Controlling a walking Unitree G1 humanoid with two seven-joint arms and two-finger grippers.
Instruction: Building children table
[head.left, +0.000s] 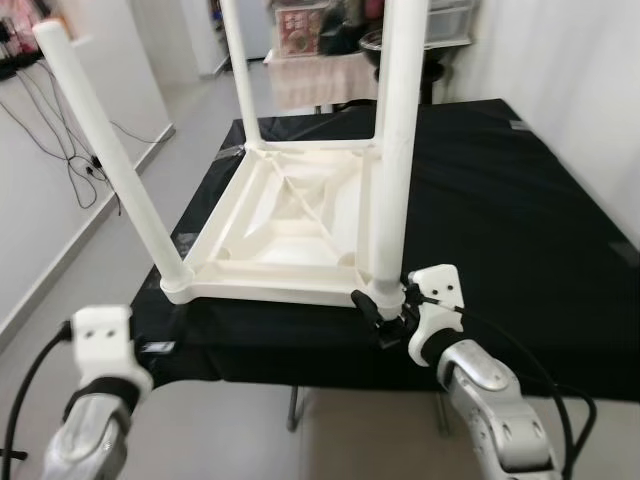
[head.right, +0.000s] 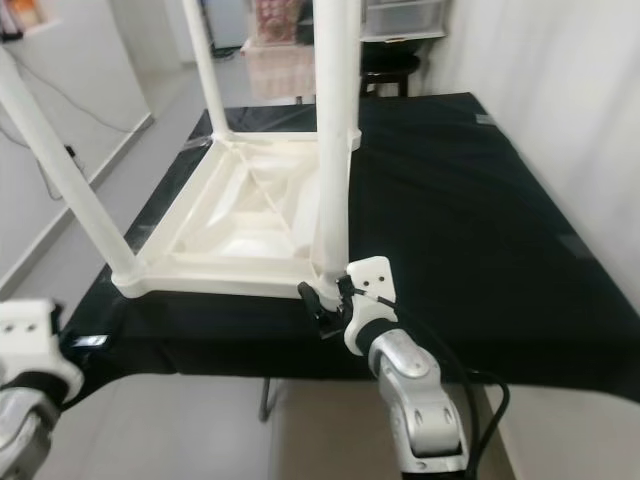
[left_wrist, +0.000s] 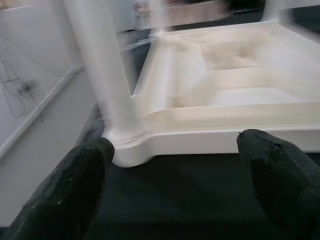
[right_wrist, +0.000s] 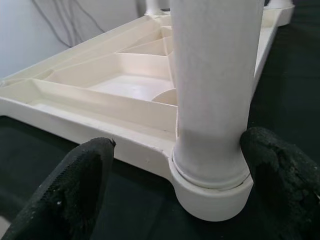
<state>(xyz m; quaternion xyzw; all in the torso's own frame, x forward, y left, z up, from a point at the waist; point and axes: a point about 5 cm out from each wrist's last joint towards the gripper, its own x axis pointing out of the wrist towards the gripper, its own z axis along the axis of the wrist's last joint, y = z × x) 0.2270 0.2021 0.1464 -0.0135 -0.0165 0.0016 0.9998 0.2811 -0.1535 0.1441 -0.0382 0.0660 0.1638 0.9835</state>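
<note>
The white children's table (head.left: 280, 215) is lying upside down on the black counter (head.left: 500, 200), legs pointing up. The right claw (right_wrist: 175, 185) is sitting spread around the near right leg (head.left: 395, 150), one finger touching it. The left claw (left_wrist: 175, 180) is hovering spread before the near left leg (head.left: 115, 160).

Bright, even indoor light; the left wrist view is motion-blurred.

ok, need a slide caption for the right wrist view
Right gripper open around the base of the near-right leg of the upturned white children's table on black cloth.
</note>
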